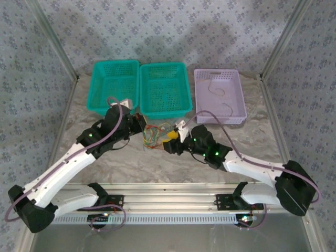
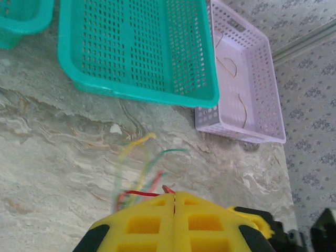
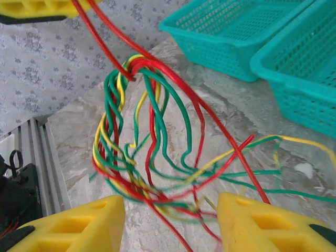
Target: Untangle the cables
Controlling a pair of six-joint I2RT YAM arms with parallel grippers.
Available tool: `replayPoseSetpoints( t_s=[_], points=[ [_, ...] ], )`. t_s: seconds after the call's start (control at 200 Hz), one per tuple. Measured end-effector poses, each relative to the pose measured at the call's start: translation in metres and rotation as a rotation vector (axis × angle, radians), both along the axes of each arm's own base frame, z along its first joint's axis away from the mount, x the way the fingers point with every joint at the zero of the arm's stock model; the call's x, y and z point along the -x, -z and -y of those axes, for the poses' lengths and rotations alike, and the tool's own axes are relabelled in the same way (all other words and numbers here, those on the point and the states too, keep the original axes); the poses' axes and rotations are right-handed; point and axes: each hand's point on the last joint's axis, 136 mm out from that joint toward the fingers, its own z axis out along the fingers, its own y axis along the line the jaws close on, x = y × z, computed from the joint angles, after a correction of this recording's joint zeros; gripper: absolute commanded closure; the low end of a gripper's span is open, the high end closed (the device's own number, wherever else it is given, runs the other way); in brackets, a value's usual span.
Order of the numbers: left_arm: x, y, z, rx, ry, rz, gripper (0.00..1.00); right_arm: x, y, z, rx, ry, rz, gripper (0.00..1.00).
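Note:
The cables (image 1: 154,135) form a loose knot of green, yellow and red wires hanging above the marble table, between my two grippers. My left gripper (image 2: 174,195) is shut on a red cable (image 2: 142,194) that comes out at the seam of its yellow fingers; it sits at the knot's left side (image 1: 139,126). In the right wrist view that red cable (image 3: 105,47) runs taut up to the left gripper's finger (image 3: 31,8), lifting the tangle (image 3: 152,152). My right gripper (image 3: 170,212) is open, its yellow fingers on either side of the tangle's lower loops; it sits at the knot's right (image 1: 172,137).
Two teal baskets (image 1: 97,89) (image 1: 185,89) stand behind the tangle. A purple basket (image 1: 240,94) at the back right holds thin brown wires (image 1: 215,89). The metal rail (image 1: 168,202) runs along the near edge.

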Motion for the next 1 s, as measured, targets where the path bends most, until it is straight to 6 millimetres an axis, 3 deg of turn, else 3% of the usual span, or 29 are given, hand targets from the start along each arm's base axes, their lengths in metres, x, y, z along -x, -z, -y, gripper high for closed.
replayPoseSetpoints(
  t_s=[0.16,0.335,0.794,0.999],
  points=[
    [0.0,0.007,0.016,0.012,0.023,-0.021,1.0,0.008,0.025,-0.023,0.052,-0.033,-0.023,0.47],
    [0.002,0.009,0.024,0.023,0.038,-0.024,1.0,0.004,0.031,-0.042,0.056,0.001,-0.002,0.45],
    [0.005,0.021,0.029,0.029,0.045,-0.039,1.0,-0.032,0.016,-0.034,-0.054,0.195,0.08,0.44],
    [0.006,0.021,0.031,0.034,0.047,-0.042,1.0,-0.044,0.019,-0.031,-0.086,0.238,0.075,0.49]
  ],
)
